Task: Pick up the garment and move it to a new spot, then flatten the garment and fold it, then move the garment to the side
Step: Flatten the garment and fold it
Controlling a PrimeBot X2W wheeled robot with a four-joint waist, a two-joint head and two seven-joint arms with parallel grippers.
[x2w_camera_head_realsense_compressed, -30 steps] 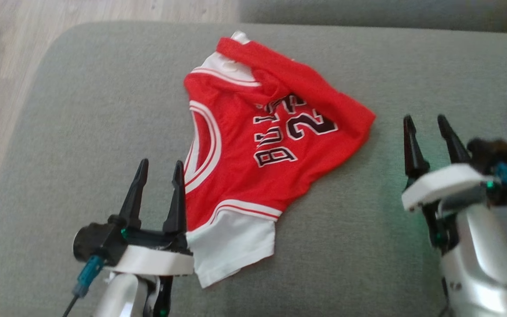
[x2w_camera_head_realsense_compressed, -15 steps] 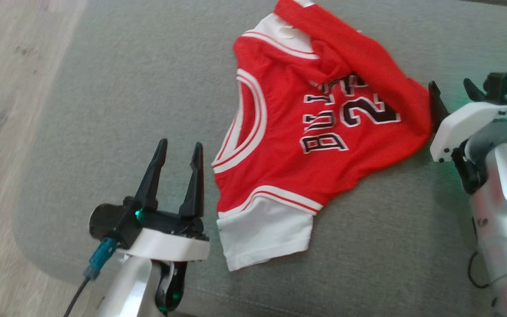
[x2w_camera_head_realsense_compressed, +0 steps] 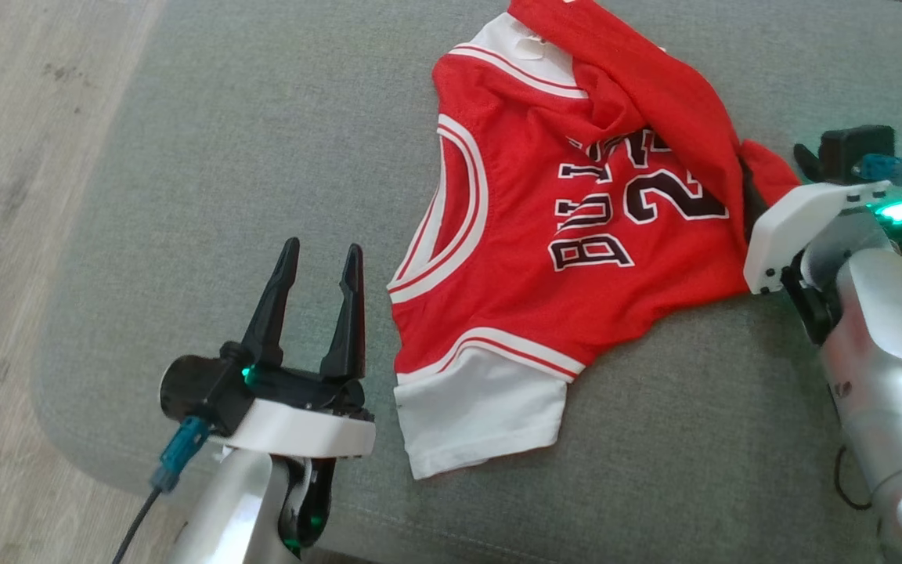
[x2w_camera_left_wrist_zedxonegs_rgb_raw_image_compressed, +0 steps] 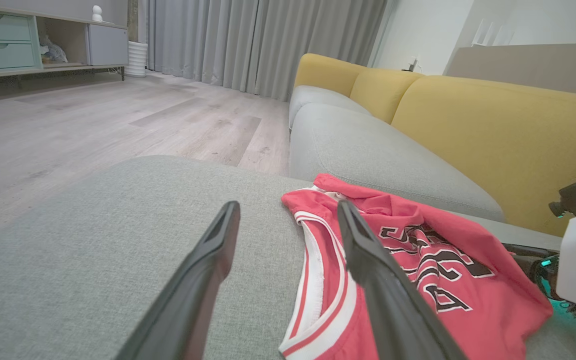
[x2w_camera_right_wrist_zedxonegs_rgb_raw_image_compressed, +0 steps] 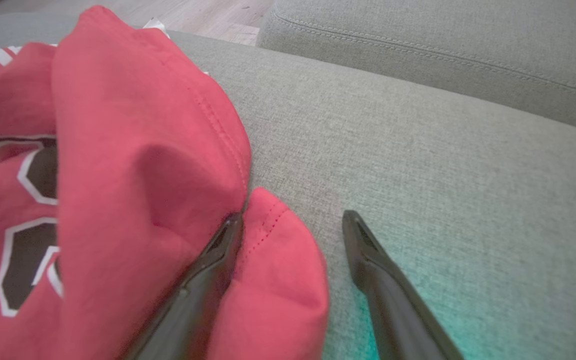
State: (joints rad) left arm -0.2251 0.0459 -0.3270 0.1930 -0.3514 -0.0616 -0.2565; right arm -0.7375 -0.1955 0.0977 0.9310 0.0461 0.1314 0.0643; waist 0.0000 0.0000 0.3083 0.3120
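Jersey (x2w_camera_head_realsense_compressed: 537, 313) red, rumpled, white-trimmed; cushion (x2w_camera_head_realsense_compressed: 224, 196) grey woven.

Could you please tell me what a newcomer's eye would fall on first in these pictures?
The crumpled red jersey with black-and-white lettering, lying on the grey cushion, stands out first. Next, the right gripper at its right edge, jaws open with a red fold between them, while the left gripper hangs open beside its left side.
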